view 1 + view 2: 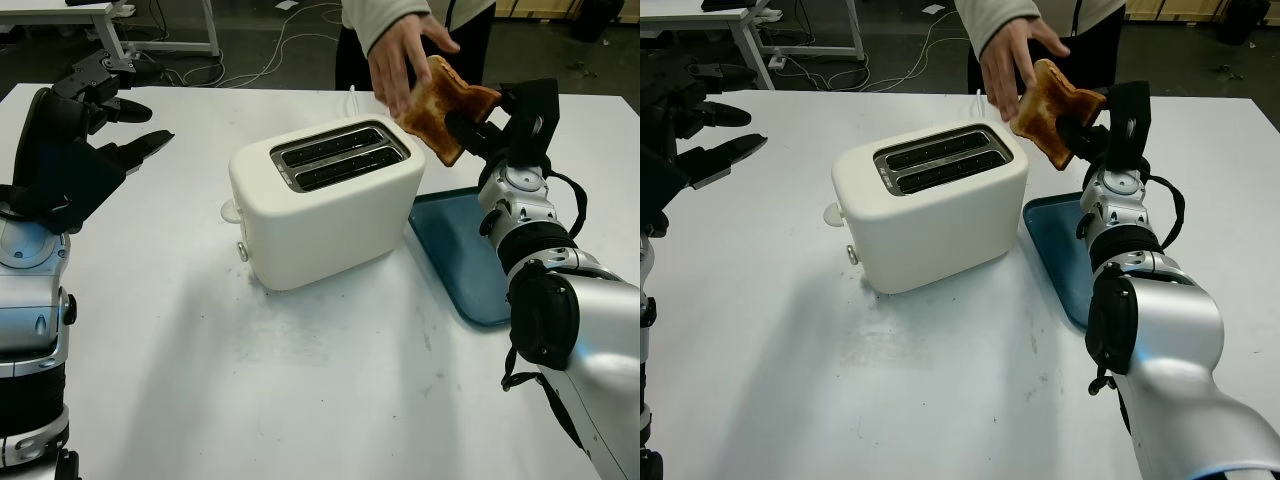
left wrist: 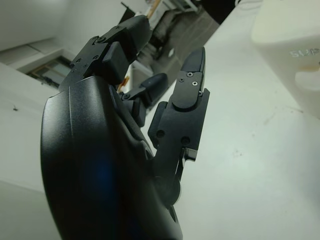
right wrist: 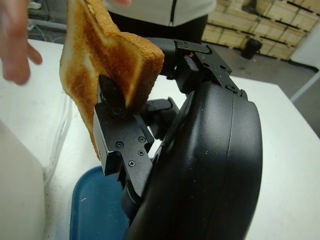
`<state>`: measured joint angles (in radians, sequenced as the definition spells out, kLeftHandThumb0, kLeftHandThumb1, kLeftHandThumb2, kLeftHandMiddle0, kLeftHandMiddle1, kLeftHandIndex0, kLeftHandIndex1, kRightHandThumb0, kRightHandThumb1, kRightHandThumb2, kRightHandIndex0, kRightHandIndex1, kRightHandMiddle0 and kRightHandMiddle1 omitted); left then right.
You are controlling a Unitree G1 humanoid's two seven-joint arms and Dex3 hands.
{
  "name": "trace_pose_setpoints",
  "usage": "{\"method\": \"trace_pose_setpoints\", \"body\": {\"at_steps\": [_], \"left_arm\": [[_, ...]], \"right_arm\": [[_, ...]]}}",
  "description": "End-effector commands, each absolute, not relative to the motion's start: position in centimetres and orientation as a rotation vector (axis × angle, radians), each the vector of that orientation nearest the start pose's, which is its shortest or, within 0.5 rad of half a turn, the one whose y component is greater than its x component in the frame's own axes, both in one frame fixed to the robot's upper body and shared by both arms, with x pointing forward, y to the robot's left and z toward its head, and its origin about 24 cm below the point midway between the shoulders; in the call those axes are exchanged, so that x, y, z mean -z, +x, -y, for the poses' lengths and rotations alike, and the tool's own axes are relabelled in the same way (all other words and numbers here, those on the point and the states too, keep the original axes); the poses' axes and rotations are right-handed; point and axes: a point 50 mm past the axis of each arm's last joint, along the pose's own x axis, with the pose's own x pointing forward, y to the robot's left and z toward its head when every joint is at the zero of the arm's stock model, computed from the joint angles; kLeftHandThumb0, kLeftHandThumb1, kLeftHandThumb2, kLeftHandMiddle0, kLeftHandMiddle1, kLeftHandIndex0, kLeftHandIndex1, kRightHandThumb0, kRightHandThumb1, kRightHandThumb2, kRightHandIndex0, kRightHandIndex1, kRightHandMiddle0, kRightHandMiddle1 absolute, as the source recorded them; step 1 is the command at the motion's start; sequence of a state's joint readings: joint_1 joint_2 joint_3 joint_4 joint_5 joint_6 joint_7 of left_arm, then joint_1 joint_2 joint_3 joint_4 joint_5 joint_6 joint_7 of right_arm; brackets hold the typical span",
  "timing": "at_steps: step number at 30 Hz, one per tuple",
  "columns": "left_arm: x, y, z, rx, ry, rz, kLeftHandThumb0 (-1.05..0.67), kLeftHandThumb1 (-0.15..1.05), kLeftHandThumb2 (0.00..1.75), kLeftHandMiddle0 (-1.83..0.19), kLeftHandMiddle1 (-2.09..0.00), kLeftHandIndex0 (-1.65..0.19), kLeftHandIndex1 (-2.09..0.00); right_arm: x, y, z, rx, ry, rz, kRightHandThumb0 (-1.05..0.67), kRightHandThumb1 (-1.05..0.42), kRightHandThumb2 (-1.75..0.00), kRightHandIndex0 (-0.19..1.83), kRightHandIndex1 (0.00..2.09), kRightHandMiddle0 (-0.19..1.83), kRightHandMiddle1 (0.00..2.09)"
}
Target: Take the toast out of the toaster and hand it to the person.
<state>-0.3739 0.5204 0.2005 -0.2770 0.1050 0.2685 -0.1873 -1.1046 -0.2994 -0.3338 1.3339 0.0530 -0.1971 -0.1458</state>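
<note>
Your right hand [image 1: 478,128] is raised at the far right on an outstretched arm, its fingers [image 3: 117,131] clamped on the toast [image 1: 446,104] beside the person's hand [image 1: 400,58], while your left hand [image 1: 100,112] hangs open, lifted at the far left.

White toaster [image 1: 325,205], golden-brown toast [image 1: 452,112], blue tray [image 1: 465,250]

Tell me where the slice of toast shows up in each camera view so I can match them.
Left eye: toast upper right, in the right robot hand, under the person's hand.
Right eye: toast upper middle.
Right wrist: toast pinched close up.
Left wrist: not in it.
Shared landmark: white toaster.
</note>
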Motion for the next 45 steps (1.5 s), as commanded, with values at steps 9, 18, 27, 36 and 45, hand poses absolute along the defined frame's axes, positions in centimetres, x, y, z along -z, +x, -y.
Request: {"method": "trace_pose_setpoints", "body": {"at_steps": [9, 18, 27, 36, 45], "left_arm": [[-22.1, 28.4, -23.5, -0.060, 0.616, 0.392, -0.18, 0.92, 0.03, -0.30, -0.98, -0.40, -0.59], [-22.0, 28.4, -23.5, -0.066, 0.596, 0.387, -0.15, 0.92, 0.03, -0.29, -0.98, -0.39, -0.59], [-22.0, 28.5, -23.5, -0.057, 0.604, 0.384, -0.17, 0.92, 0.03, -0.29, -1.00, -0.38, -0.60], [-21.9, 28.5, -23.5, -0.060, 0.602, 0.387, -0.17, 0.92, 0.03, -0.30, -1.01, -0.39, -0.61], [-21.7, 28.6, -23.7, -0.058, 0.609, 0.389, -0.19, 0.92, 0.03, -0.30, -1.04, -0.40, -0.63]], "right_arm": [[-14.3, 41.1, 21.7, 0.304, 0.032, 0.005, 0.17, -0.92, -0.16, 0.73, 1.75, 0.50, 1.75], [-14.4, 41.2, 21.4, 0.297, -0.009, 0.011, 0.17, -0.92, -0.16, 0.71, 1.75, 0.49, 1.75], [-14.4, 41.2, 21.2, 0.289, -0.076, 0.026, 0.16, -0.92, -0.13, 0.75, 1.75, 0.55, 1.75], [-14.4, 41.1, 20.9, 0.300, -0.216, 0.037, -0.02, -0.91, -0.07, 0.69, 1.75, 0.51, 1.75], [-15.4, 41.2, 20.9, 0.263, -0.232, 0.094, -0.47, -0.92, -0.06, 0.55, 1.25, 0.74, 0.34]]}}
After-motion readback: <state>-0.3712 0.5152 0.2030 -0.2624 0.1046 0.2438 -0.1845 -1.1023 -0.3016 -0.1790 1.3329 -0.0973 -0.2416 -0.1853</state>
